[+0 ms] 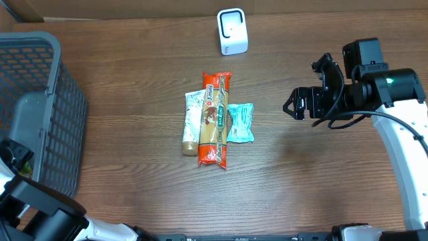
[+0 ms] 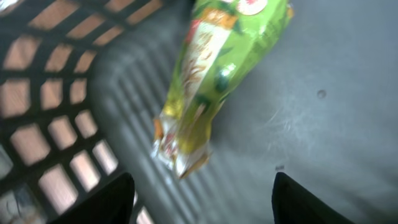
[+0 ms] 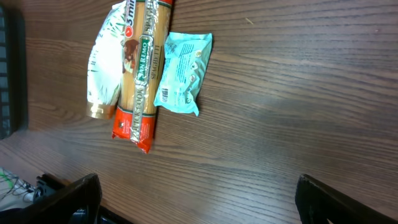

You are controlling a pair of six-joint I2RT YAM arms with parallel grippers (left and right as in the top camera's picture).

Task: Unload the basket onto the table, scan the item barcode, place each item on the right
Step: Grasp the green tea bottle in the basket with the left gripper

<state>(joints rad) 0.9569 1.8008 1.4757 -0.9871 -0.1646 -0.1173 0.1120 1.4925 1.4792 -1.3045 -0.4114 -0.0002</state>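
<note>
Both hang fingers apart: my left gripper point(image 2: 202, 196) above a green plastic packet point(image 2: 205, 81) in a grey mesh basket point(image 2: 56, 93), right gripper point(image 3: 205, 202) near three packets point(image 1: 215, 119) awaiting scanning.

The table point(image 1: 134, 201) is matt wood grain, the basket point(image 1: 60, 120) plastic, the packet point(image 2: 211, 74) glossy

Brown wood-grain table point(image 1: 134, 187) (evenly lit) fills the background.
</note>
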